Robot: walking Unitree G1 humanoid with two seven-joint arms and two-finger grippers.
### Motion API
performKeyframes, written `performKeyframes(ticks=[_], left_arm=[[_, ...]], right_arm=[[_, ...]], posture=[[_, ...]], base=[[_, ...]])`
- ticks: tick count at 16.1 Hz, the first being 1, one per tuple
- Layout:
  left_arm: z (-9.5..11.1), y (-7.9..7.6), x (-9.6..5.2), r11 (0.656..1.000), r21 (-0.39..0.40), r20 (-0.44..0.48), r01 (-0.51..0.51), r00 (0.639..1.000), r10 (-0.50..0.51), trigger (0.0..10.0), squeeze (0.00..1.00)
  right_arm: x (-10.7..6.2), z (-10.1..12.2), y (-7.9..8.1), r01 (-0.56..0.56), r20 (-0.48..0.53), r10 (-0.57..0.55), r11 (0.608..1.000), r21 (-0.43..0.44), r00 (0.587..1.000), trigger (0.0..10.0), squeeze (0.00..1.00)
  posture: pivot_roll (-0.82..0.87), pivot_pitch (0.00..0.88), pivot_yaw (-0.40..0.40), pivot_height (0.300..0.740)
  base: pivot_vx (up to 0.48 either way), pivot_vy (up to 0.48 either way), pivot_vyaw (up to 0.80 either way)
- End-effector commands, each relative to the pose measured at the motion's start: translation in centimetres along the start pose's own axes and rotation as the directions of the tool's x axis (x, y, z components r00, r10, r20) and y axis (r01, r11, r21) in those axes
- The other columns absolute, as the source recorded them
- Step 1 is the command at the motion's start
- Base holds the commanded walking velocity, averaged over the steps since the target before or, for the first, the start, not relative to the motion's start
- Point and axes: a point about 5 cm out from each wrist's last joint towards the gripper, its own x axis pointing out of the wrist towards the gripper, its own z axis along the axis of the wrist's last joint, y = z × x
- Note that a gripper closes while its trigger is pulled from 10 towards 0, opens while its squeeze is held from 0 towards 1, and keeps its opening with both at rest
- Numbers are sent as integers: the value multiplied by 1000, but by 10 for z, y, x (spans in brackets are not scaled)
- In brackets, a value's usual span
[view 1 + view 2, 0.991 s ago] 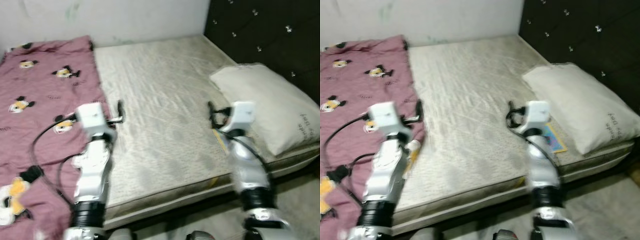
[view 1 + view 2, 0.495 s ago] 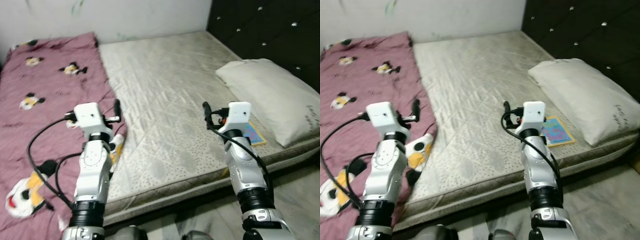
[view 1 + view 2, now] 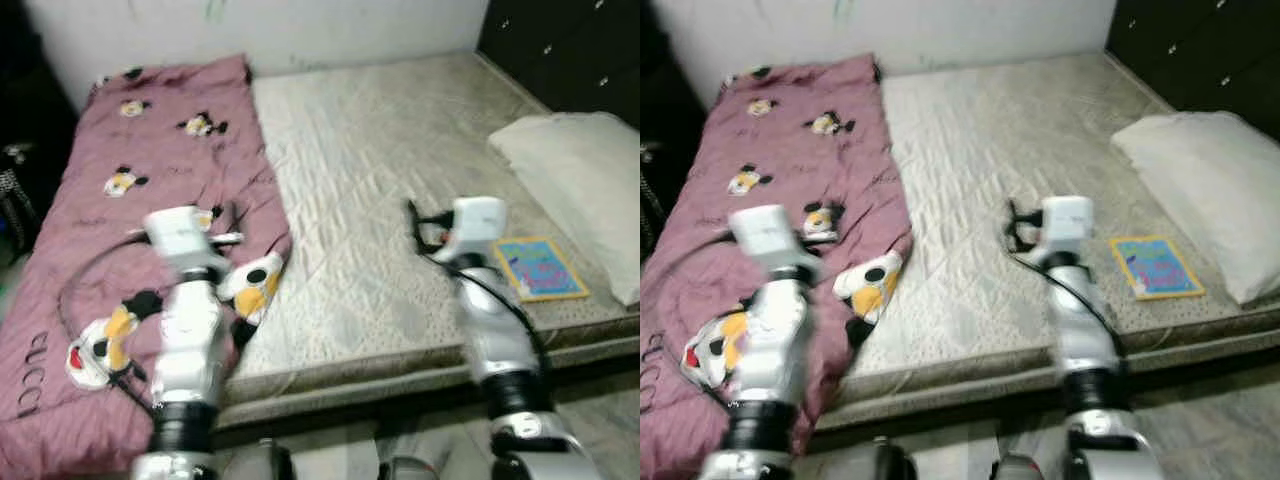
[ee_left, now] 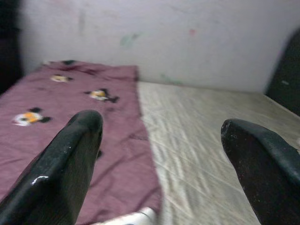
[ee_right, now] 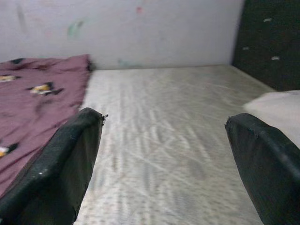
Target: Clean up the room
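Note:
A maroon blanket (image 3: 150, 190) printed with cartoon mice covers the left part of the bed and hangs over its front edge. The bare beige mattress (image 3: 400, 170) takes up the middle. A white pillow (image 3: 575, 170) lies at the right, with a colourful book (image 3: 538, 268) flat beside it. My left gripper (image 4: 161, 154) is held open above the blanket's right edge, with nothing between its fingers. My right gripper (image 5: 164, 154) is held open above the mattress, left of the book, empty as well.
A dark tufted headboard (image 3: 560, 40) stands at the right and a white wall (image 3: 300, 25) runs behind the bed. Dark furniture (image 3: 20, 150) sits at the far left. Grey floor (image 3: 600, 420) lies in front of the bed.
The camera has swung left and pulled back, so the bed sits further right and more of the blanket's left side shows. Both arms stay raised with fingers open.

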Motion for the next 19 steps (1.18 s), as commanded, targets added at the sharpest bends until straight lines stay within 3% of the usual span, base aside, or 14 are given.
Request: performKeyframes(ticks=[1, 13, 19], left_arm=[[4, 8, 2, 1000, 23, 12, -12, 1000, 11, 10000, 0], [1, 9, 2, 999, 7, -13, -33, 999, 33, 10000, 0], [5, 5, 2, 1000, 21, 28, 12, 1000, -13, 10000, 0]], right_arm=[[3, 5, 7, -19, 18, 19, 1000, 16, 1000, 10000, 0], [2, 2, 7, -21, 6, 21, 1000, 7, 1000, 10000, 0], [1, 1, 7, -24, 1, 24, 1000, 6, 1000, 10000, 0]], posture=[[-59, 0, 36, 740], [-61, 0, 37, 740], [-66, 0, 39, 740]], base=[[0, 454, 0], [0, 457, 0], [0, 0, 0]])
